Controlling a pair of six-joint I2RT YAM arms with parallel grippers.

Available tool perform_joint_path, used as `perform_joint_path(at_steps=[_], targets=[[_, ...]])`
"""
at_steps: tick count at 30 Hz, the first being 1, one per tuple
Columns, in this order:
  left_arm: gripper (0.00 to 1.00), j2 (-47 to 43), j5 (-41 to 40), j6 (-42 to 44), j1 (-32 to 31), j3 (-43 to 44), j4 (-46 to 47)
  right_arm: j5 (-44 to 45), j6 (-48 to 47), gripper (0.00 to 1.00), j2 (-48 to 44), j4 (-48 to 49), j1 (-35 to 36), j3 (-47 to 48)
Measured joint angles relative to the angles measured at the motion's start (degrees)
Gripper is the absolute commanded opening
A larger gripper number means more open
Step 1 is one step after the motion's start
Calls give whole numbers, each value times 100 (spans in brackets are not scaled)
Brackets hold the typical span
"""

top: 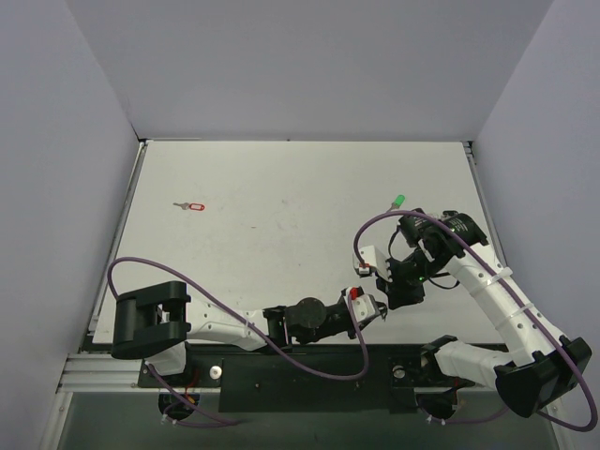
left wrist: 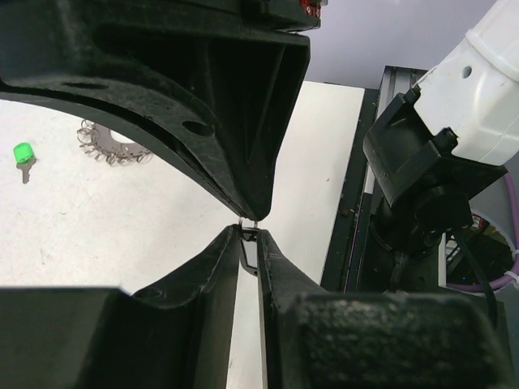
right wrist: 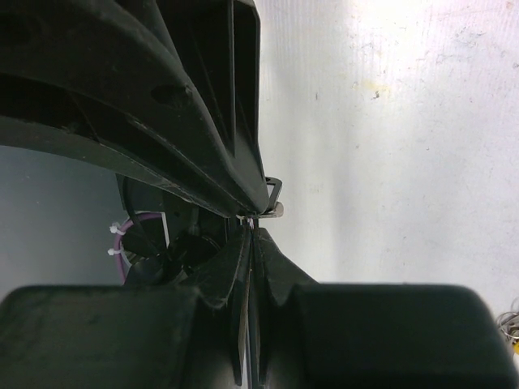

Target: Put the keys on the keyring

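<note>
Near table front edge: right gripper fingers clamped on dark-headed key. Left gripper just beside, fingers nearly together around dark loop; grip unclear. Keyring flat on table near green-headed key; red-headed key far left.

A robotics lab cell (plain grey wall panels): white table, aluminium mounting rail.

Matt white table, shiny silvery metal keyring, metal key with glossy green plastic head.
</note>
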Motion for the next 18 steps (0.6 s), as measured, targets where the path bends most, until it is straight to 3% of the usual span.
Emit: perform_joint_path(at_steps=[18], targets=[[6,13,-4,-20,2,20,-7,-42,-17,0,-17,-96,0,-2]])
